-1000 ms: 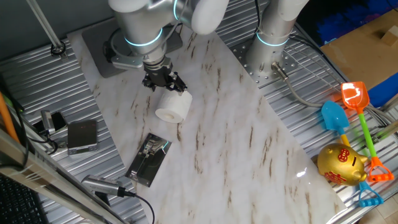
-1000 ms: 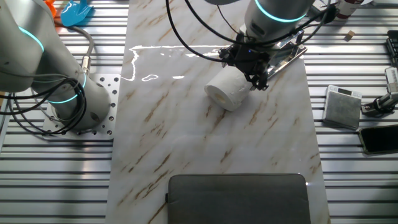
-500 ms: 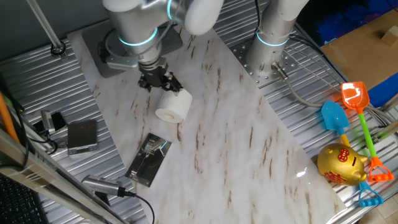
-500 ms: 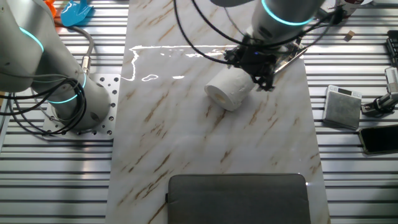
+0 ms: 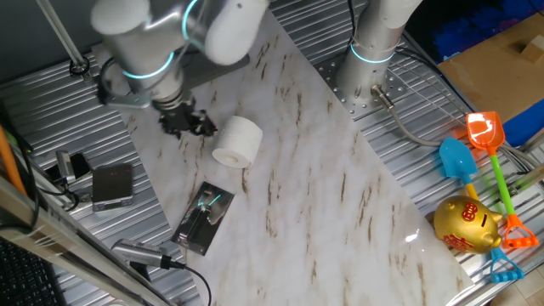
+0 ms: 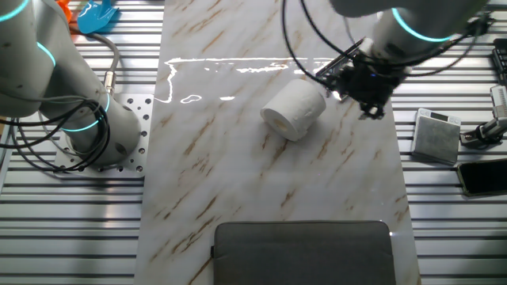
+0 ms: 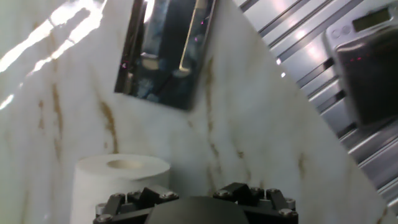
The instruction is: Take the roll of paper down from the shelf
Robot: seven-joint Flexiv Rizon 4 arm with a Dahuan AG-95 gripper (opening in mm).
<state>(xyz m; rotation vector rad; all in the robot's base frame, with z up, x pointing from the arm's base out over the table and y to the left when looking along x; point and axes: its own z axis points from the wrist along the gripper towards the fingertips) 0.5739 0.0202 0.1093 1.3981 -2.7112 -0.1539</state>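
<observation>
We see the roll of paper point(image 5: 236, 141) lying on its side on the marble tabletop point(image 5: 323, 195), left of centre in one fixed view, its hollow end turned toward the lower left of the frame. In the other fixed view the roll of paper point(image 6: 294, 110) sits just above the middle of the picture, its hole facing lower left there too.

The end effector point(image 5: 186, 124) hangs just to the left of the roll in the first fixed view, apart from it, with nothing between its fingers. In the other fixed view the end effector point(image 6: 363, 85) is to the right of the roll, near the right edge of the marble. We cannot tell from either fixed view how wide its jaws stand. In the hand view the two finger bases show at the bottom edge with a gap between them, the tips out of sight, and the roll of paper point(image 7: 118, 177) stands at lower left, beside the left finger and not between the two.

The shelf point(image 5: 202, 218) lies flat on the tabletop in the lower left of the first fixed view, well below the roll and apart from it. In the hand view the shelf point(image 7: 166, 53) fills the upper left, its shiny surface reflecting light.
</observation>
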